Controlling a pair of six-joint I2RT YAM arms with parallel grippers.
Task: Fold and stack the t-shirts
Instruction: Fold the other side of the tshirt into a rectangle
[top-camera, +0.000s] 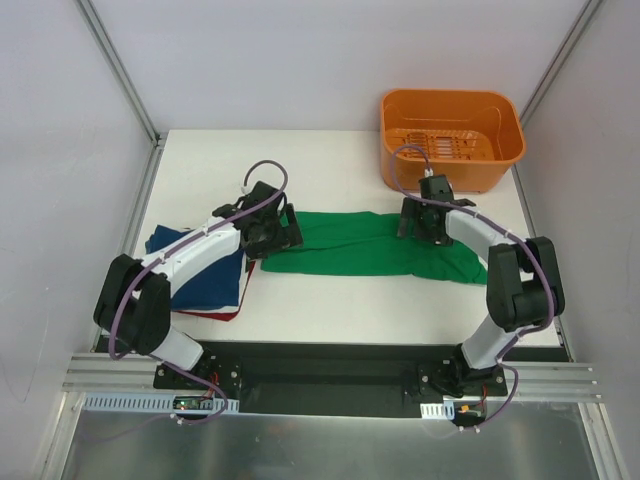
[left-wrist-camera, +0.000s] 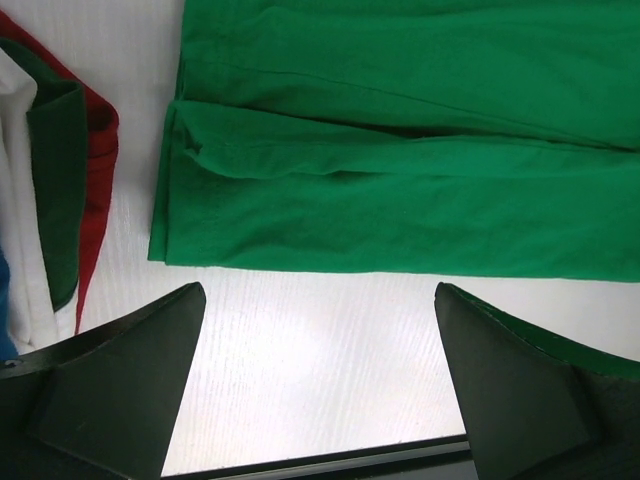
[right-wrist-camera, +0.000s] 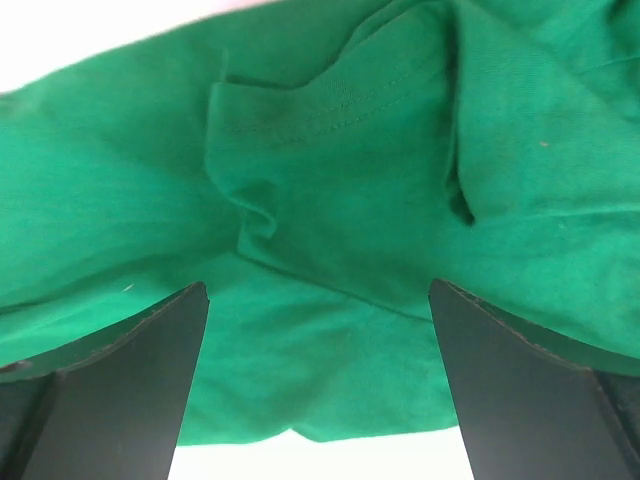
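One green t-shirt (top-camera: 360, 245), left hand (top-camera: 272, 233), right hand (top-camera: 419, 221) at its ends (both gaping)

An orange plastic basket (top-camera: 490, 172) stands in the upper right of the frame, on the white table's (top-camera: 330, 300) far corner. Its floor is slotted.

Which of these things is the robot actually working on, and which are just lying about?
For the job: green t-shirt, laid out.
Just lying about: navy t-shirt; red t-shirt, only an edge showing; orange basket, far right.
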